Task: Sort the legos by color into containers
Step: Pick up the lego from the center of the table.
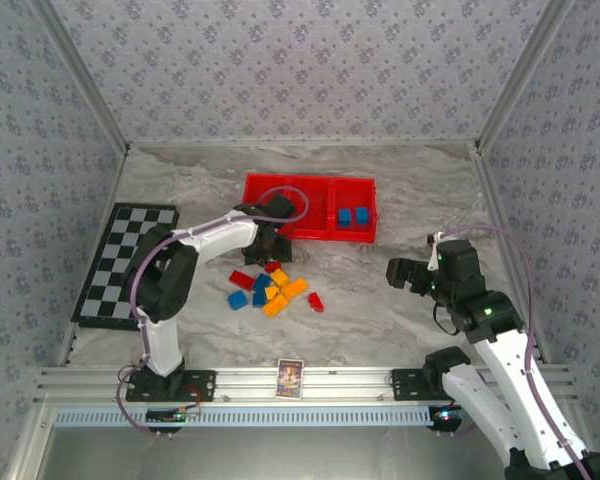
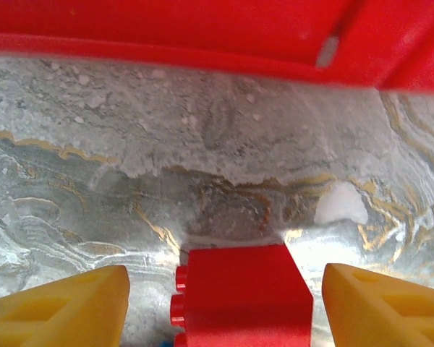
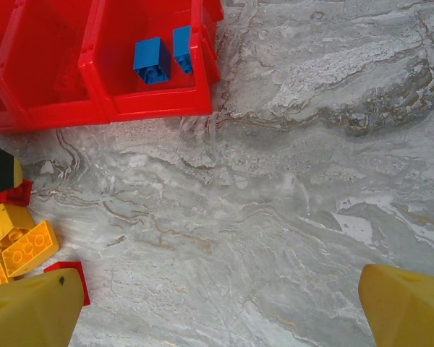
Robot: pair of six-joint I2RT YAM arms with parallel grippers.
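Observation:
The red tray (image 1: 310,232) lies at the back middle of the table, with two blue bricks (image 1: 352,216) in its right compartment. Just in front of it lies a pile of red, blue and orange-yellow legos (image 1: 270,292). My left gripper (image 1: 270,247) is low over the pile's far end, open, and a red brick (image 2: 239,296) lies between its yellow fingers (image 2: 65,311) with a gap on each side. My right gripper (image 1: 405,272) hovers right of the pile, open and empty. Its wrist view has the tray (image 3: 152,101), the blue bricks (image 3: 150,61) and orange-yellow bricks (image 3: 25,246).
A black-and-white checkered board (image 1: 125,262) lies at the left edge. A small printed card (image 1: 290,378) stands on the near metal rail. Patterned walls close in the table on three sides. Bare marble-look surface (image 3: 296,181) spreads between the pile and my right gripper.

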